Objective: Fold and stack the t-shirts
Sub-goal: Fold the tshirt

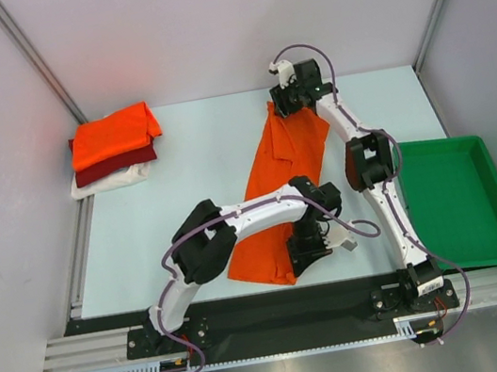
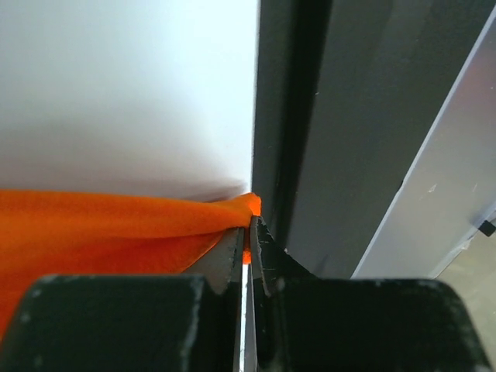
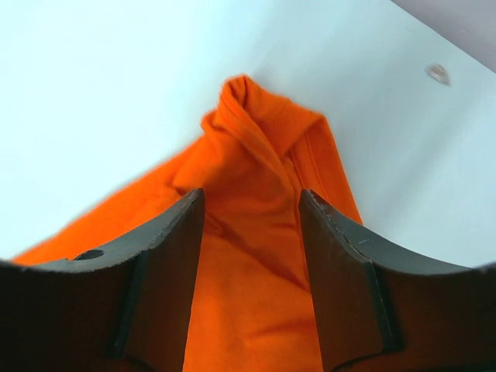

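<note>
Loose orange t-shirt (image 1: 285, 146) lies mid-worktop (image 1: 201, 184) as a long strip. It runs diagonally from close to the far edge down toward the near edge, slightly right of centre. Left gripper (image 2: 249, 232) is at the strip's near end, jaws all but closed with a thin fold of the orange hem pinched between them. Right gripper (image 3: 252, 205) is at the far end, jaws wide apart and straddling a bunched peak of the cloth. Nothing is clamped there, and I can't tell whether the pads touch the fabric. In the far-left corner is a stack of three: folded orange t-shirt (image 1: 111, 134) on top, dark red t-shirt (image 1: 116, 162) in the middle, white t-shirt (image 1: 109, 181) at the bottom. Green tray (image 1: 462, 207) sits along the right edge toward the near-right corner, apart from the cloth.
</note>
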You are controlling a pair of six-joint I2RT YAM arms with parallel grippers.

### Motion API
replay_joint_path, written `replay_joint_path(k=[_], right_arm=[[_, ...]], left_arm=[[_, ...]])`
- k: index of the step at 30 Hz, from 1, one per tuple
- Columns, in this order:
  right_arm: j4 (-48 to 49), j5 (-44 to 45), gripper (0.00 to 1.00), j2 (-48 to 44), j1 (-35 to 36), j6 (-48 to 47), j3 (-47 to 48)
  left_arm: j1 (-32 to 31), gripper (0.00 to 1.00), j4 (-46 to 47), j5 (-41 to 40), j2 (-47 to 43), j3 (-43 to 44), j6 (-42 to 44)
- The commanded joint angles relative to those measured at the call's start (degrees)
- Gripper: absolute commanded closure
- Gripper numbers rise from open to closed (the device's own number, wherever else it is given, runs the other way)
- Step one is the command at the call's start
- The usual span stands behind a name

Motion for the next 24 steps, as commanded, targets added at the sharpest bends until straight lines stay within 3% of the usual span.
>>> replay_joint_path(k=[1, 8, 11, 12, 14, 15, 17, 18, 21, 24], right_arm=[[3.6, -1.9, 0.42, -0.1, 1.1, 1.2, 2.2], [0.1, -1.1, 0.37, -5.2, 0.7, 1.4, 1.3], [0.8, -0.7, 0.34, -12.6, -0.8, 2.9, -2.4], [1.2, -0.8, 0.34, -14.9, -1.9, 3.6, -3.4], [1.2, -1.2, 0.33, -21.0, -3.0, 5.4, -6.4], [0.9, -1.0, 0.33, -22.9, -3.8, 5.8, -7.7], [0.2, -1.1, 0.32, -28.7, -4.5, 5.5, -11.1], [-0.4, -0.6, 0.33, -30.3, -4.7, 5.0, -14.4], [-2.4, 1.0, 0.32, -36.8, -5.7, 5.4, -22.8], [-3.2, 0.4, 0.33, -44.2, -6.3, 5.6, -31.1]], left_arm=[[-2.6, 0.94, -1.7, 1.9, 1.0, 2.5, 0.4], [-5.3, 0.91, -2.5, 4.6, 5.3, 9.9, 0.1], [-5.6, 0.79, -2.2, 5.1, 6.0, 14.3, -0.3], [-5.5, 0.69, -1.8, 4.4, 5.8, 16.1, -0.8], [-5.5, 0.64, -0.9, 2.8, 4.3, 18.3, -1.0], [-5.1, 0.52, -0.6, 1.0, 3.9, 21.2, -1.5], [-3.6, 0.39, 1.4, 0.0, 1.4, 23.8, -2.7], [-2.9, 0.22, 1.9, -0.3, 0.6, 26.4, -3.4], [0.1, 0.2, 3.4, -1.7, -3.0, 29.8, -4.1], [6.6, 0.2, 8.4, -6.2, -7.2, 27.2, -7.9]])
